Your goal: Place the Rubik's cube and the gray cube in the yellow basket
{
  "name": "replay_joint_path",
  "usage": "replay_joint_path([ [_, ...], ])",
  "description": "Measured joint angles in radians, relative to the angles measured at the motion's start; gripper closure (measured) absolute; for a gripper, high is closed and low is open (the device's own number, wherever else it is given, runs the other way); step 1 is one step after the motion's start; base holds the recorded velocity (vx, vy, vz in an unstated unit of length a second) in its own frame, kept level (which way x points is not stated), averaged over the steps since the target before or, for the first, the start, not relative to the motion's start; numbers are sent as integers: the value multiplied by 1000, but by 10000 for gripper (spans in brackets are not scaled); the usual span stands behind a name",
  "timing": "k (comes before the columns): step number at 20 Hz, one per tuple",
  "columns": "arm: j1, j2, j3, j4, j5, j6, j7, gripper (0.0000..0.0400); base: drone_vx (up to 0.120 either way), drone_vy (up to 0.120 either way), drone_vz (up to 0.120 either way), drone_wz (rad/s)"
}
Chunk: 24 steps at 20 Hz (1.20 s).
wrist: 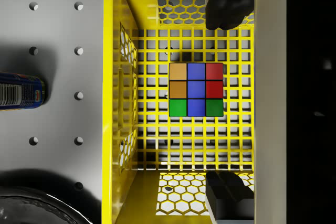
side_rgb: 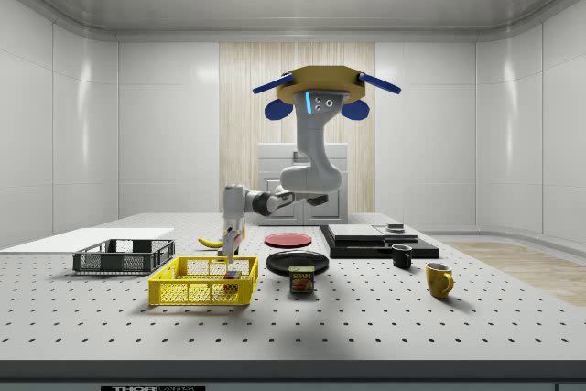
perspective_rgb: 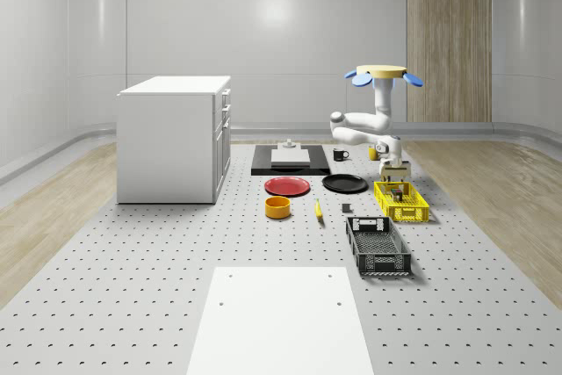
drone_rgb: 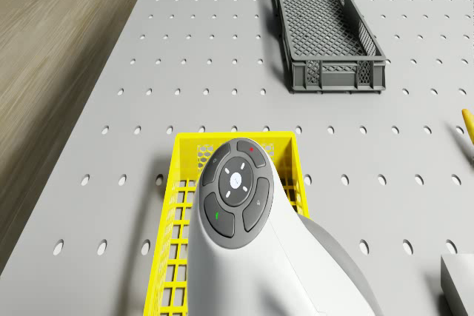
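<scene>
One of the two task objects is delivered: the Rubik's cube (wrist: 196, 89) lies on the mesh floor of the yellow basket (wrist: 119, 93), at the centre of the wrist view. The gripper (wrist: 226, 98) hangs directly above it with fingers (wrist: 227, 6) spread wide, one at the top edge and one at the bottom edge, holding nothing. In the side view, the drone (side_rgb: 318, 91) hovers above the table centre, arm reaching down toward the basket at lower left. In the whole-scene view the basket sits right of centre, with the gray crate (perspective_rgb: 378, 246) below it.

Remaining step: the gray cube. It cannot be identified with certainty in these views, so it is judged not yet in the basket. Progress is estimated at about half.
</scene>
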<state>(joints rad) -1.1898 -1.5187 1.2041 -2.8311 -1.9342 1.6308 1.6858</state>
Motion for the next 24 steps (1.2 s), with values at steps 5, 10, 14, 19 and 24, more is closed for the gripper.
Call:
replay_joint_path([
  [5,2,2,8,-3,7,-5,0,1,0,-120,56,0],
  [10,3,3,11,-4,9,-7,-1,0,88,-120,0,0],
  [14,3,4,11,-4,10,-8,-1,0,120,-120,0,0],
  [19,4,4,11,-4,9,-9,-1,0,112,-120,0,0],
  [24,4,5,11,-4,9,-10,-1,0,0,-120,0,0],
])
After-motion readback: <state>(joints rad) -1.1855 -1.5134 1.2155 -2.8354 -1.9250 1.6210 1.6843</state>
